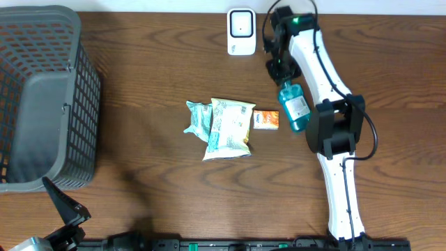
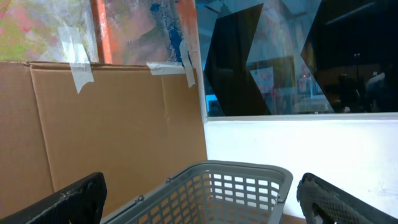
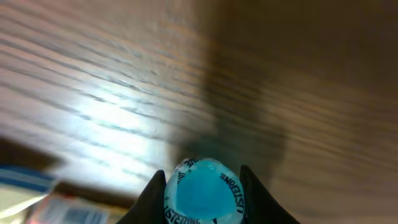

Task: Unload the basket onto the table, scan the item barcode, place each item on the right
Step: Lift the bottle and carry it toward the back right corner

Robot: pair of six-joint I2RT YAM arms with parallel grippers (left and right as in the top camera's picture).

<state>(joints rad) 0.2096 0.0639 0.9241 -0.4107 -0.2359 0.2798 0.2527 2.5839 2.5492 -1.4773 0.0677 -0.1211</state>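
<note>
Teal bottle (image 1: 296, 108) is being pinched only at its cap by the right end effector (image 3: 202, 198), left end effector (image 2: 202, 202) spread; swinging off-aim at the scanner (image 1: 241, 31) is being risked

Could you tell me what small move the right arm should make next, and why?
Probably lift: the right gripper is shut on the blue translucent mouthwash bottle, apparently held just off the brown wooden table near the white box-shaped scanner.
</note>
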